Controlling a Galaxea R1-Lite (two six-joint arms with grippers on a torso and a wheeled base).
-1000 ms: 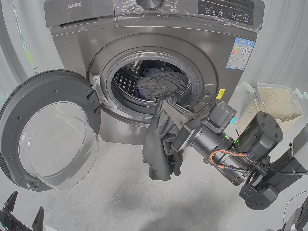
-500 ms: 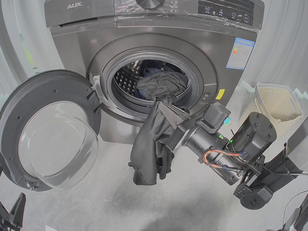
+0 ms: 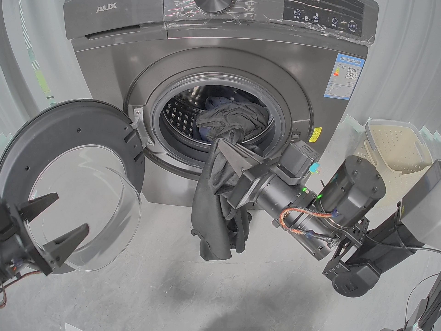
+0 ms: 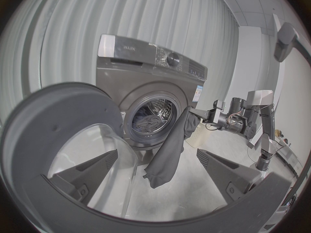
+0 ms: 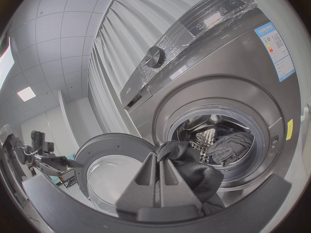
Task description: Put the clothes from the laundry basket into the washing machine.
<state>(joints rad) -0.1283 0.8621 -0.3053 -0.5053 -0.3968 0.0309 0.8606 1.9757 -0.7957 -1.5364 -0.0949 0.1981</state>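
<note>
R claw (image 3: 226, 148) is clamping the dark garment (image 3: 212, 208) at its top end; it's hanging straight down (long axis vertical), drum (image 3: 181, 116) lying just behind and above. L claw (image 3: 71, 212), spread apart, is hovering farther off.

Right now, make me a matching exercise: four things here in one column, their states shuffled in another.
1. dark grey cloth garment
2. round grey glass-windowed door
3. cream perforated plastic laundry basket
4. left tool

A. open and empty
B. pinched in the shut right tool, hanging outside the drum
C. swung wide open
D. beside the grey washing machine, robot's right

Pairs: 1-B, 2-C, 3-D, 4-A
</note>
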